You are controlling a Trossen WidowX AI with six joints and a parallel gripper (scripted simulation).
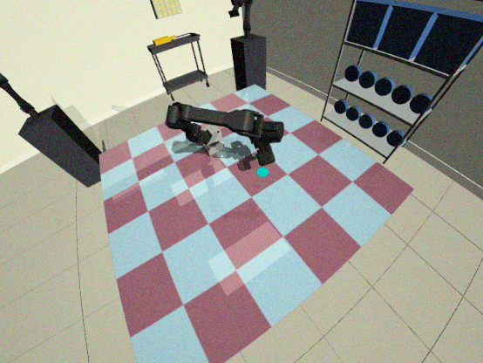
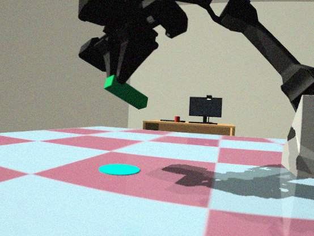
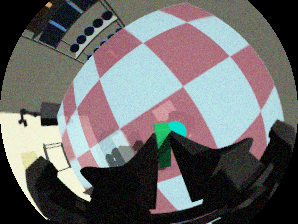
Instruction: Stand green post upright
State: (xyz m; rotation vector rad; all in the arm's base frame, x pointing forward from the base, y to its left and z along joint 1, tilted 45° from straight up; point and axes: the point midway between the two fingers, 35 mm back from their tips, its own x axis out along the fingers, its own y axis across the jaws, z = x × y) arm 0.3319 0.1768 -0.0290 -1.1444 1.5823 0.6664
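The green post (image 2: 126, 92) (image 3: 163, 145) is clamped near one end between the fingertips of your gripper (image 2: 115, 79) (image 3: 162, 135), tilted, its longer part slanting down toward the arm's base side. Below it, apart, your cyan circle (image 1: 262, 172) (image 2: 119, 169) (image 3: 177, 129) lies flat on a red square of the checkered surface (image 1: 183, 272) (image 2: 85, 210) (image 3: 150, 75).

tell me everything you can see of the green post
The green post is a short, straight, square-edged bar with flat faces, plain and uniformly coloured; its material can't be told. One end face looks bright green, the long side much darker. The gripper is shut on it near the bright end. It hangs tilted in the air, neither upright nor level, above the checkered surface, not touching the cyan circle.
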